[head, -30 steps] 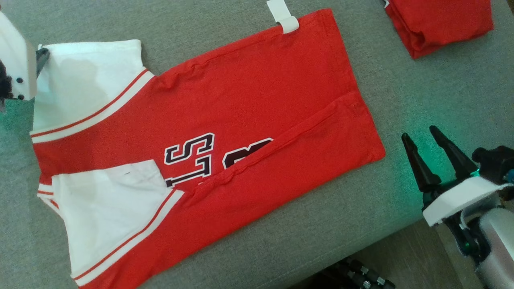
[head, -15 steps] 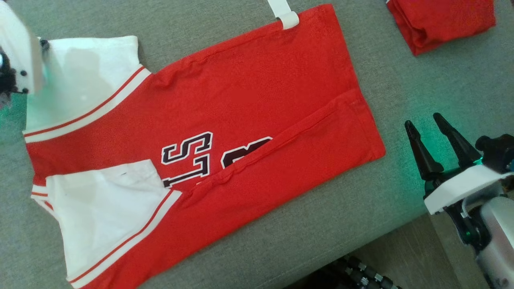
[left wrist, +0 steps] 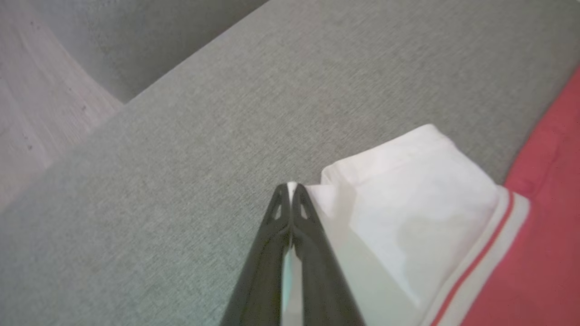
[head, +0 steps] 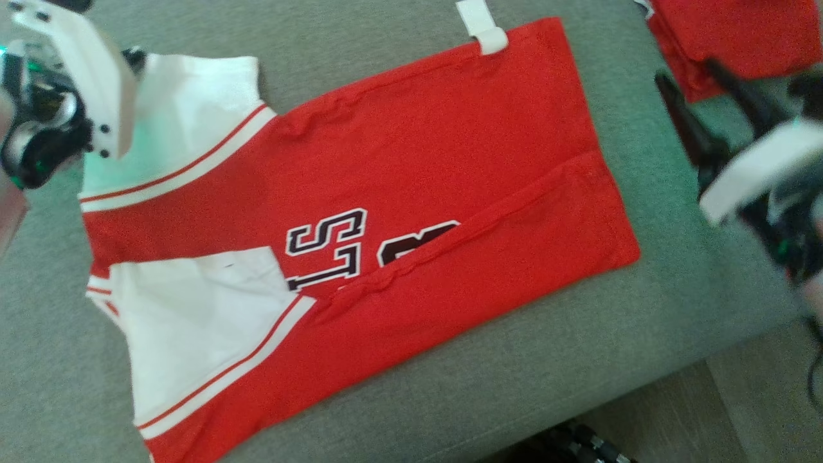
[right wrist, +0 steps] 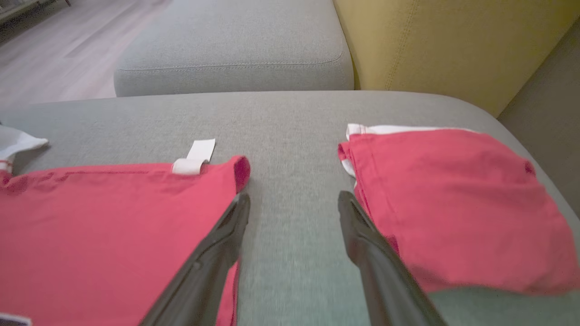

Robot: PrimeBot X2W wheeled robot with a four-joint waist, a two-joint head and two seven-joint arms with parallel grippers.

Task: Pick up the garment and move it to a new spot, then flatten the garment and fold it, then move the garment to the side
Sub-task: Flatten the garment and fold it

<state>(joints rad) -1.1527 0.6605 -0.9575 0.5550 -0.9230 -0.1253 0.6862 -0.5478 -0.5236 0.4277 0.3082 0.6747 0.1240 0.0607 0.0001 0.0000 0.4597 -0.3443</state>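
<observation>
left claw (left wrist: pixel 290 186) pinches the garment (head: pixel 411 148) at its sleeve (left wrist: pixel 408 203); right claw (right wrist: pixel 293 199) gapes.

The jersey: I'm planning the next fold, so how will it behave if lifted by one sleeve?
Likely floppy: the jersey lies flat and creased on the cushion. Probably light, so the left gripper pinching its sleeve should hold. Its folded flap would likely fall open.

Garment (head: pixel 411 161) on cushion (head: pixel 578 373), folded shirt (head: pixel 746 32) R

Red, white-sleeved garment (head: pixel 418 148) – one long edge folded in – lies flat on grey cushion (head: pixel 386 38)
</observation>
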